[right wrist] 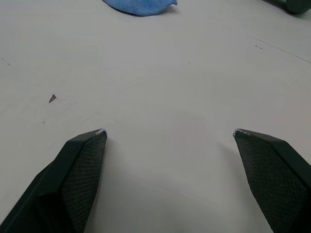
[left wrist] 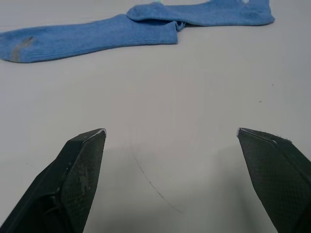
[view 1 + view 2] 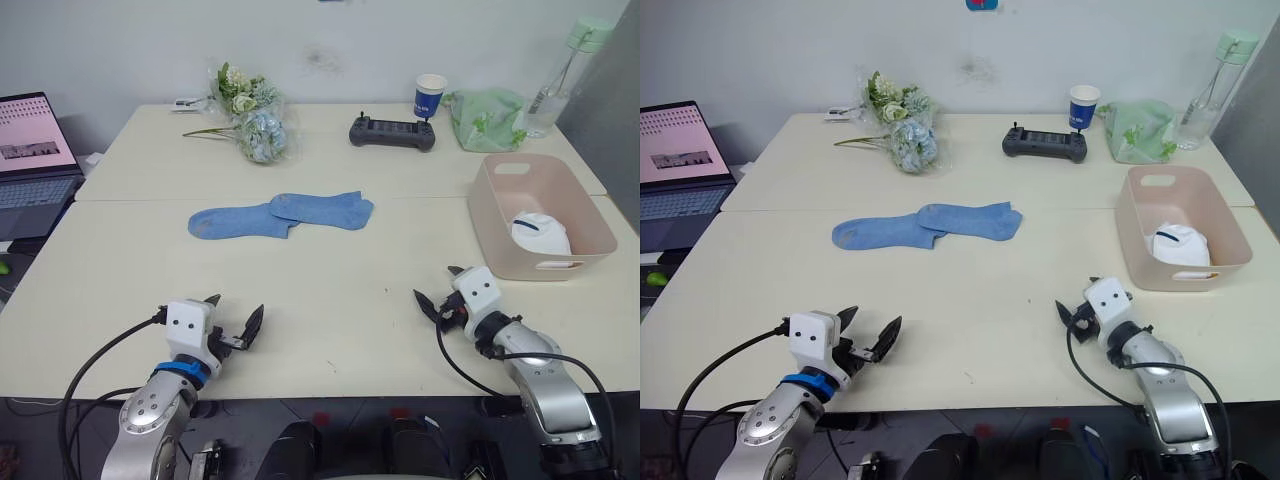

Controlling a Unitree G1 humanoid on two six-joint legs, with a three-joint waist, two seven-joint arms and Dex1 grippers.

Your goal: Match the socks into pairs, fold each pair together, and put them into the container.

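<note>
Two blue socks lie flat mid-table, end to end, with the right one's toe overlapping the left one's cuff. A folded white sock pair sits inside the pink tub at the table's right side. The table is cream, two tops butted together.

Left gripper sits low near the front edge on the left, fingers spread wide and holding nothing; the left wrist view shows bare table between the fingertips and the blue socks beyond. Right gripper sits near the front edge on the right, just in front of the tub, fingers also spread and empty; the right wrist view shows one blue sock's end far ahead.

Along the back of the table: a flower bunch, a black controller, a blue-and-white cup, a green bag and a clear bottle. An open laptop sits off the table's left end.
</note>
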